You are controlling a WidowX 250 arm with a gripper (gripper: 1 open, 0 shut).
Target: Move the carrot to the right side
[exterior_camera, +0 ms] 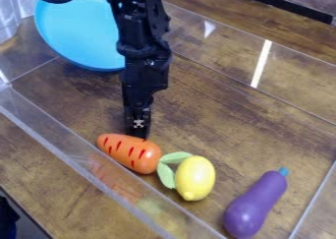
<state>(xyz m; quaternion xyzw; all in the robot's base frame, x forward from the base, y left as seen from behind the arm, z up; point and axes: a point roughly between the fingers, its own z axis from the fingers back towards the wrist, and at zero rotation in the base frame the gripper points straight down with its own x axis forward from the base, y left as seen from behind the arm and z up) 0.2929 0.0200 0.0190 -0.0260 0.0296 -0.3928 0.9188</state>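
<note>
The carrot (130,152) is a stubby orange-red toy with bright red stripes. It lies on the wooden table near the front, left of the yellow lemon (194,177). My black gripper (136,123) hangs straight down just behind the carrot, its tip down right behind its upper edge with no gap showing. Its fingers look pressed together and hold nothing.
A purple eggplant (256,207) lies at the front right. A blue bowl (83,33) stands at the back left behind the arm. Clear plastic walls (66,149) fence the table on the front and left. Bare wood (250,115) spreads to the right of the arm.
</note>
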